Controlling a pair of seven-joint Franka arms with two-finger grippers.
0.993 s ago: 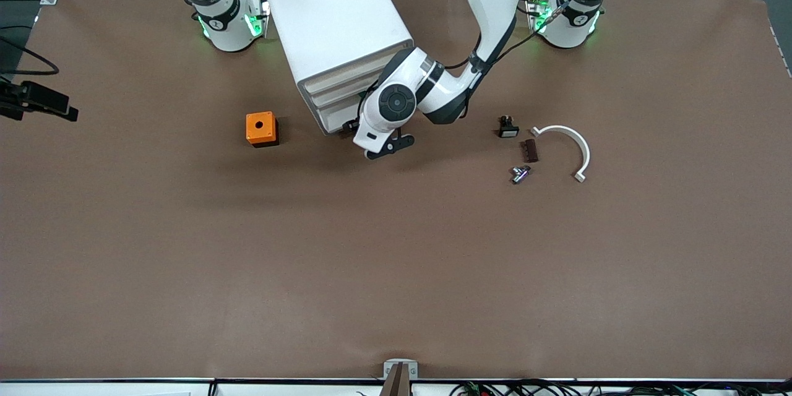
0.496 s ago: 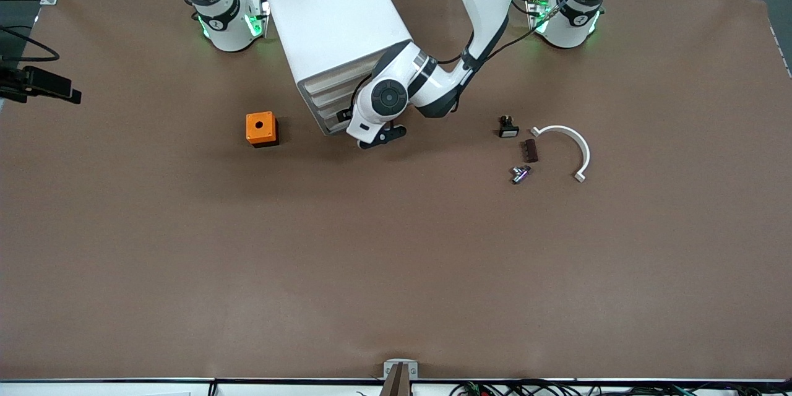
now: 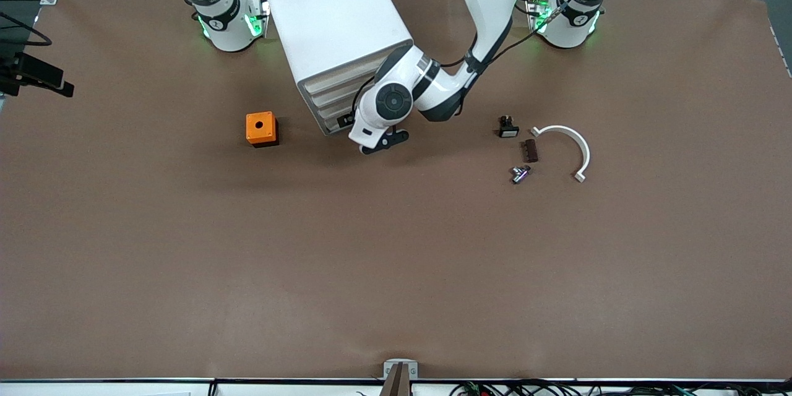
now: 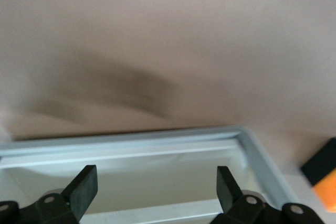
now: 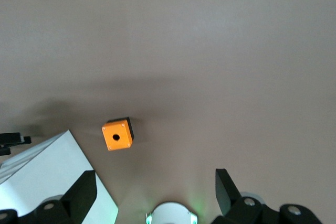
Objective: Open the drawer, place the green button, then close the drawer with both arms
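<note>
Left pincer (image 3: 346, 125) shifted slightly along drawer (image 4: 157, 153); no legible writing.

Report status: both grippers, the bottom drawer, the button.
Left gripper open, at the drawer front. Right gripper open, waiting high over its end. Drawer shut. Button untouched on table, nothing blocking.

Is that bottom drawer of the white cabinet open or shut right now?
Shut. The left wrist view looks at the cabinet's front, showing its rim and pale closed drawer fronts between the spread fingers of the left end effector.
</note>
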